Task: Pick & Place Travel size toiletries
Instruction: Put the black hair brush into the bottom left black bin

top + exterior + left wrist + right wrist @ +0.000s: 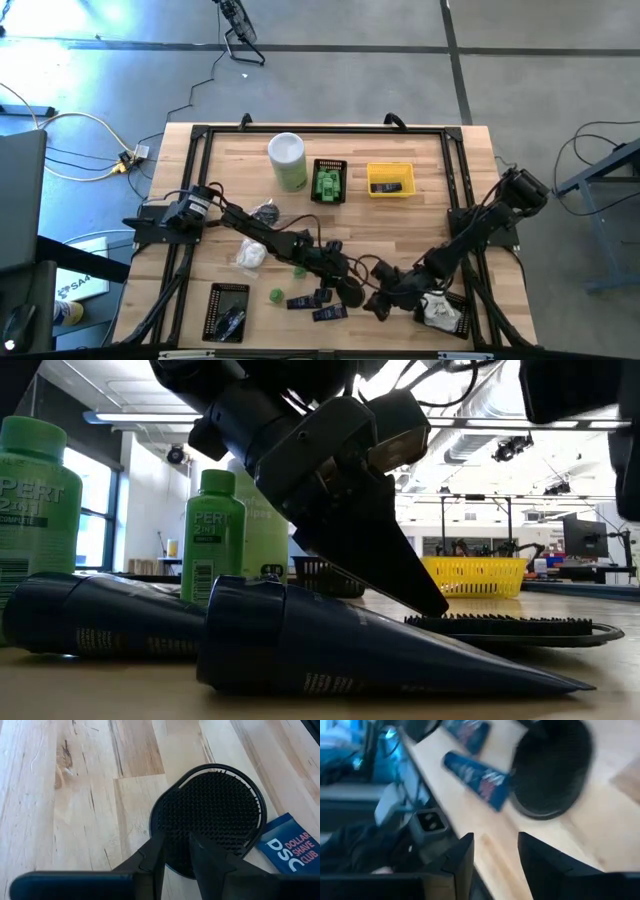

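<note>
Black mesh basket [225, 312] at the near left corner of the wooden worktop [420, 230], contents too dark to make out. Just behind it, a white soft packet [250, 255], then two little green bottles [275, 294] standing upright and apart. Next, dark navy tubes [330, 650] lying on their sides near the front edge, one just beside the next. Right of those, a dark round brush [210, 815] flat on the wood, bristles up, one tube's corner at its rim. Left end effector [176, 839] down on the brush's near edge, part open; cannot tell whether anything is pinched. Right end effector [495, 837] just beyond, low over the front edge, parted with only bare wood in the gap, holding nothing. Another white packet [437, 312] close on its right. Along the far side, from the left: tall canister [287, 160], second black basket [329, 165] holding green bottles, yellow basket [390, 168].
</note>
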You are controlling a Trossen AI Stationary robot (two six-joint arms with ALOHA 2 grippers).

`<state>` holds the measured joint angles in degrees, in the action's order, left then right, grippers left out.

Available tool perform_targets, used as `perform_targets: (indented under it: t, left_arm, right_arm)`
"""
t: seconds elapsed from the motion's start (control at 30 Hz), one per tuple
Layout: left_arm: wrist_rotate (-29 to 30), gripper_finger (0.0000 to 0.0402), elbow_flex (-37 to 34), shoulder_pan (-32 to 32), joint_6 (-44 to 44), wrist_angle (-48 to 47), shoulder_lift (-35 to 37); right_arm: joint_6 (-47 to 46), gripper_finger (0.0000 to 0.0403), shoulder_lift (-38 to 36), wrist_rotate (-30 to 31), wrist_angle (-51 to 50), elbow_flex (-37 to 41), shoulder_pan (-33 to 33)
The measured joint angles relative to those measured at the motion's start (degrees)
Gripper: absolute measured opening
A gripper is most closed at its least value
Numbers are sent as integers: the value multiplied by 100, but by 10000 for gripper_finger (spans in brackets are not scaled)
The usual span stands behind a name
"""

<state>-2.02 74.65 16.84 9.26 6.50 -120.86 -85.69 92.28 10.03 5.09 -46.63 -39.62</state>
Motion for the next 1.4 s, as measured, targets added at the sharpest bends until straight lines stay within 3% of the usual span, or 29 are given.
perform_targets:
  t: [0.27, 0.67, 0.9, 1.1, 1.2, 1.4]
  left_arm:
    - [2, 83, 0, 0, 22, 0, 0]
    - [16, 83, 2, 0, 26, -17, 4]
    - [20, 83, 2, 0, 39, -17, 4]
    - [20, 83, 2, 0, 37, -34, 7]
    - [20, 83, 2, 0, 35, -26, 7]
    - [17, 83, 2, 0, 33, -13, 7]
  right_arm:
    - [452, 122, -507, -430, 88, -2, -2]
    - [646, 94, -1097, -908, -661, -2, -17]
    - [-286, 91, -1085, -729, -2182, -4, -11]
    - [-886, 91, -1081, -1153, -3044, -2, -70]
    - [-887, 91, -1081, -986, -3012, -2, -111]
    - [-861, 91, -1078, -3, -2997, -2, -26]
